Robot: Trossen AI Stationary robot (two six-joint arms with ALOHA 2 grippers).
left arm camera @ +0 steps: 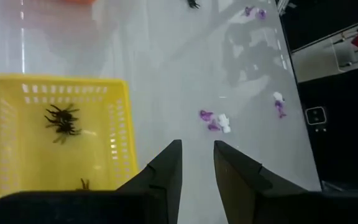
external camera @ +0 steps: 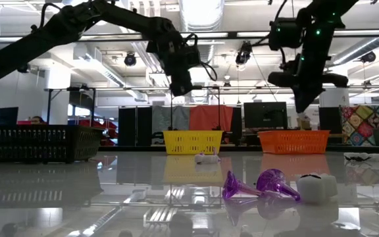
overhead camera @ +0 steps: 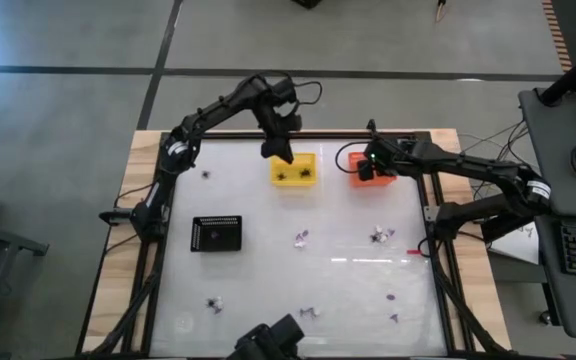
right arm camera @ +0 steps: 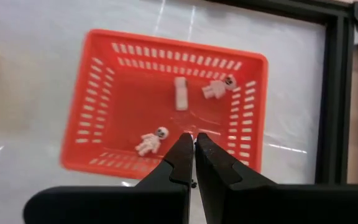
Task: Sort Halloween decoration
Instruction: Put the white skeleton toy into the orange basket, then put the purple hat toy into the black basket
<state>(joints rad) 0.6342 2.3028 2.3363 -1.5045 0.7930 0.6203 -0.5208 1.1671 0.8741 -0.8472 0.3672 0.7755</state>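
Black spider trinkets lie in the yellow basket. White figure trinkets lie in the orange basket. More purple and white Halloween decoration pieces are scattered over the white table, one cluster showing in the left wrist view. My left gripper hangs open and empty over the yellow basket's edge. My right gripper is shut on a small white trinket, above the orange basket.
A black rectangular tray sits at the table's left middle. Loose trinkets lie near the front edge and at the right. A black frame borders the table beside the orange basket. In the low view purple pieces lie close by.
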